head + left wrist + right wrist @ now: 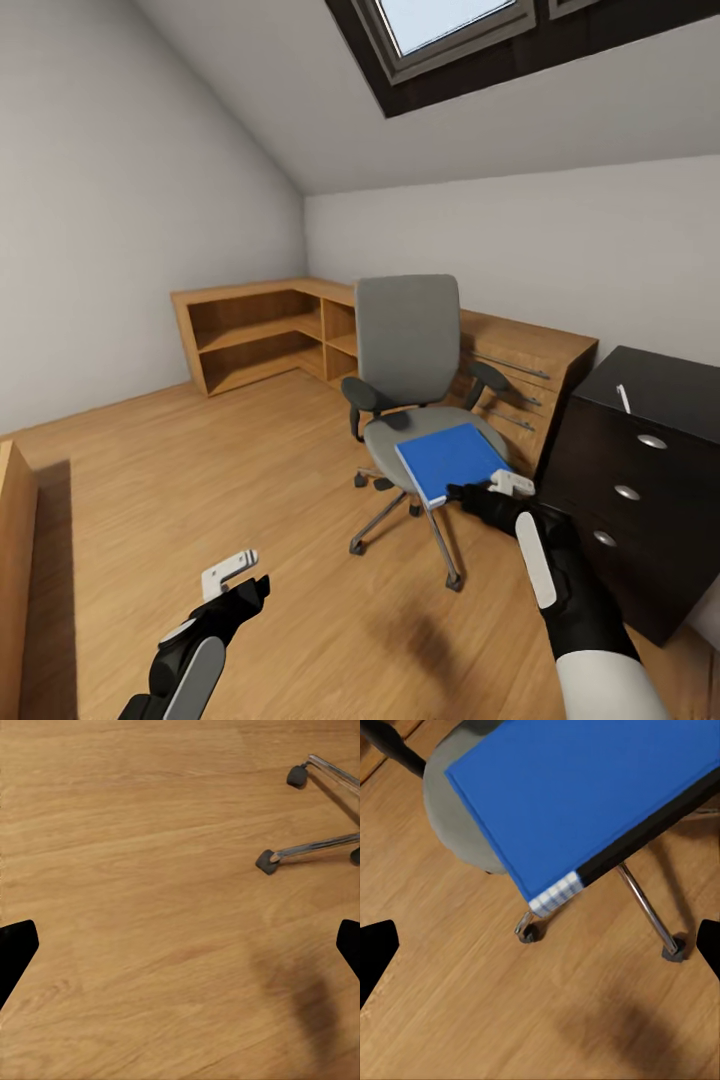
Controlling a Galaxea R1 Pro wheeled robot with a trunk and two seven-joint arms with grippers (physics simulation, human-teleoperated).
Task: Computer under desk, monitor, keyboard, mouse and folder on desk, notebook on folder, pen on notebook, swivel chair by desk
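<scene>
Right gripper (497, 488) jaws wide at folder (452, 461) front edge (overhangs swivel chair (408, 345)); left gripper (232, 578) wide.

Attic home office, skylight (440, 25), swivel chair (410, 350)

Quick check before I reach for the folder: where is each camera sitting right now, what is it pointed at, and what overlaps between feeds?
Head view: on the robot's head, looking forward and down at the swivel chair with the folder on its seat; left gripper and right gripper show.
Left wrist view: on the left arm, looking down at the wooden floor and chair casters.
Right wrist view: on the right arm, above the folder.
Shared: head and right wrist views both show the folder on the chair.
</scene>
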